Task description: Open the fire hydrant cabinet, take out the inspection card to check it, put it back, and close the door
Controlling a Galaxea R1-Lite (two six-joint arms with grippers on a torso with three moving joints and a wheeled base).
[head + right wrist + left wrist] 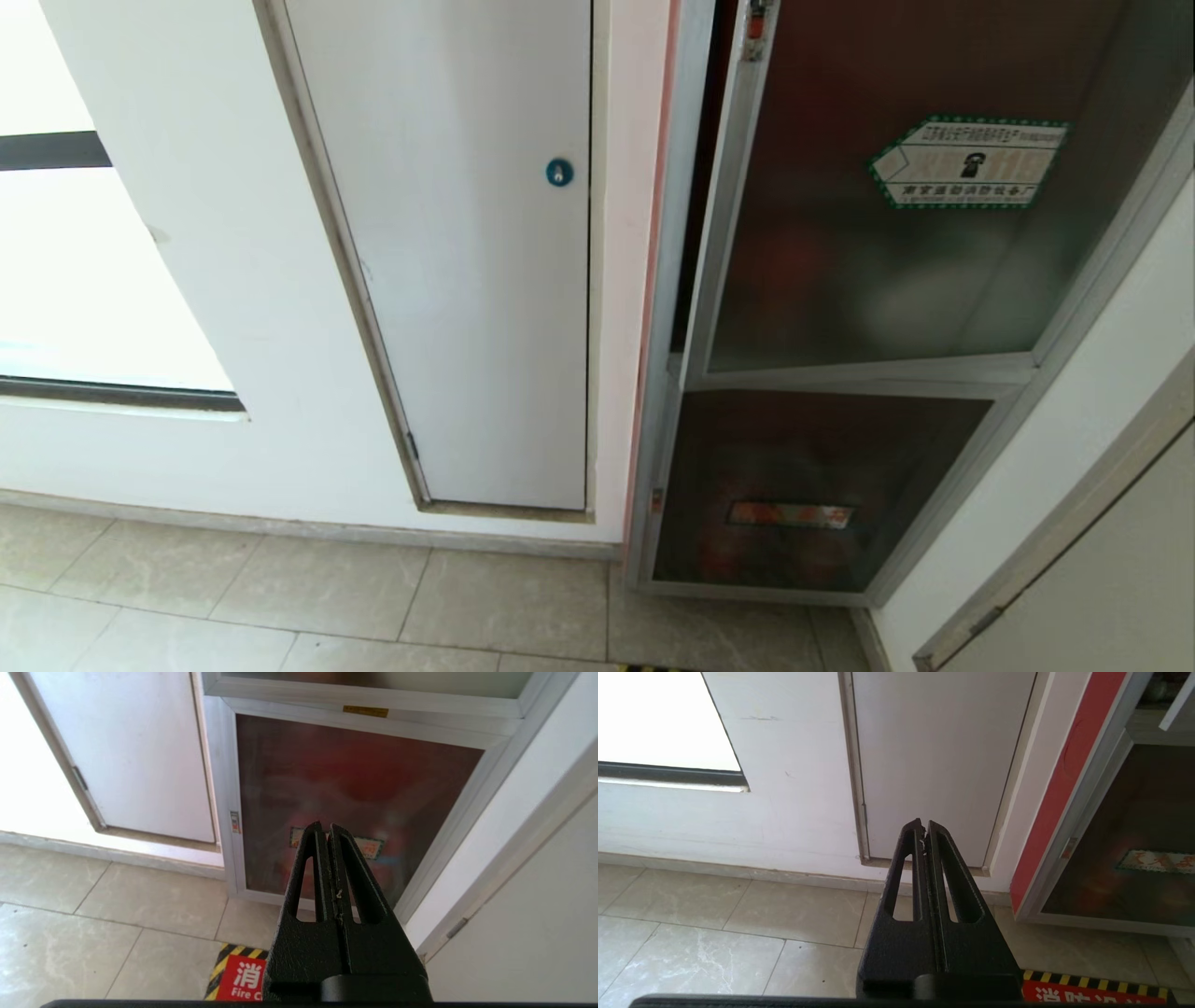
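Presently: door, upright long axis, free edge ajar at left; right gripper nearer, below it, jaws pressed together, empty; left gripper likewise.

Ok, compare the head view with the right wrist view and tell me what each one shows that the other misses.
Only the head view shows the door with its green-edged hexagonal sticker, standing slightly ajar, and the blue round lock on the white panel.

Only the right wrist view shows the right gripper, fingers shut and holding nothing, and the red floor sign.

Both show the fire hydrant cabinet, its smaller lower glass panel, the white panel and the tiled floor.
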